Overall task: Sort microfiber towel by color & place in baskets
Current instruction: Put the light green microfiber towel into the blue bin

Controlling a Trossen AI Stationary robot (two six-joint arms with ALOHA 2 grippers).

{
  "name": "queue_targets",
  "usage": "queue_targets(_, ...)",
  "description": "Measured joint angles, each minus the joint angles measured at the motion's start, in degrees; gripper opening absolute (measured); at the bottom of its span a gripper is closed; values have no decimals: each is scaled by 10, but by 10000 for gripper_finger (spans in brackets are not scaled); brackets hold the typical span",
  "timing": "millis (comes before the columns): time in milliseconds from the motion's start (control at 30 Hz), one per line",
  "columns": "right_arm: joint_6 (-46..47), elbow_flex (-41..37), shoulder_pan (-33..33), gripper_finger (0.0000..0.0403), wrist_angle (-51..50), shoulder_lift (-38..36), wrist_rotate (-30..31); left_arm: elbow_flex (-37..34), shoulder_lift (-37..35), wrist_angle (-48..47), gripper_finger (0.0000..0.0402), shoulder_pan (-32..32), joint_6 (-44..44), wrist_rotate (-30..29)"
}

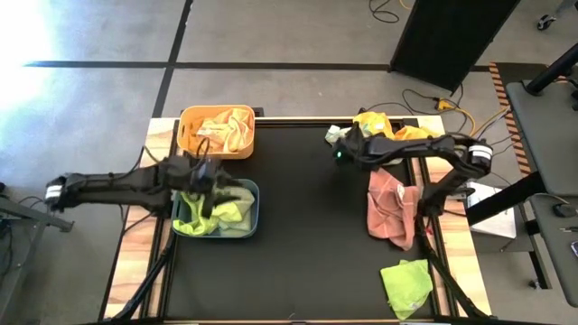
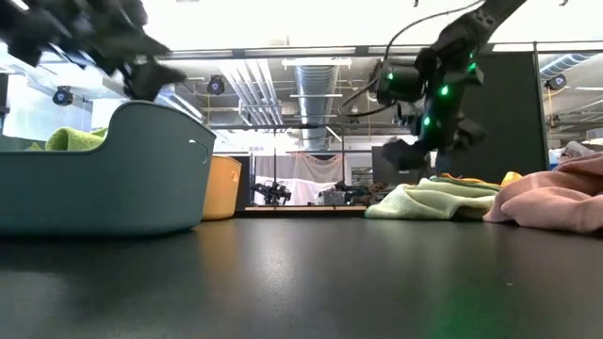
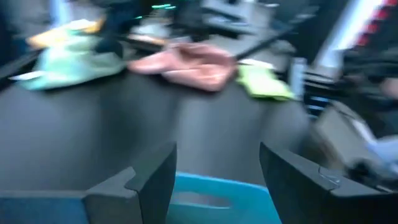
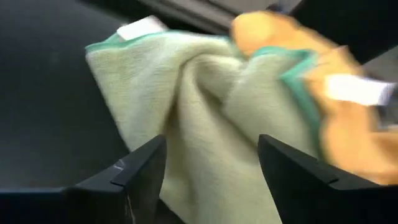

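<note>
Left gripper hovers over the dark blue-grey basket, at its far edge; fingers spread apart and empty, with the basket rim visible between them in the left wrist view. In the low view this gripper sits above the basket wall, not touching it.

The blue-grey basket stands on the left part of the table and holds lime-green towels. Directly behind it, on the far side, the yellow-orange basket holds orange towels. The two baskets stand just beside each other.

Right gripper is at the far centre-right of the table, over a pale green towel that lies against a yellow-orange towel. In the right wrist view the fingers stand apart with the pale green towel between and beyond them and the orange one just past it; released, nothing gripped. In the low view the gripper hangs above the pale green towel, apart from it.

Loose towels on the right side: a pink towel nearer than the right gripper, partly under the right arm, and a lime-green towel at the near right edge, apart from the pink one.
</note>
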Motion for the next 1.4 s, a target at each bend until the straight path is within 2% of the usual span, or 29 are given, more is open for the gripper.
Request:
queue_targets(133,-31,-21,-43,235,76,11,-81,10,-14,6,215,-105,-3,-25)
queue_targets(333,-31,-25,-61,216,80,33,-85,25,-3,36,215,-241,0,-87)
queue_targets(400,-31,-25,-60,211,91,41,-115,27,4,47,215,-275,8,-101)
queue_targets(533,-31,-25,-44,204,130,58,-269,34,18,52,215,-315,19,-154)
queue_targets(667,-21,-25,5,205,211,75,-412,41,34,54,215,-317,19,-211)
queue_targets(767,-16,-25,62,207,287,84,-483,47,51,59,215,-316,19,-261)
queue_targets(833,-22,-22,99,208,332,84,-505,51,64,66,215,-316,20,-291)
queue_targets(967,-44,4,155,205,354,80,-505,63,101,85,215,-313,31,-330)
queue_targets(1167,-86,48,207,207,335,43,-498,104,196,97,215,-285,30,-330)
queue_targets(1267,-107,74,230,206,259,15,-437,134,261,95,215,-259,27,-330)
queue_targets(1400,-128,112,267,206,122,-20,-301,182,355,85,215,-225,49,-330)
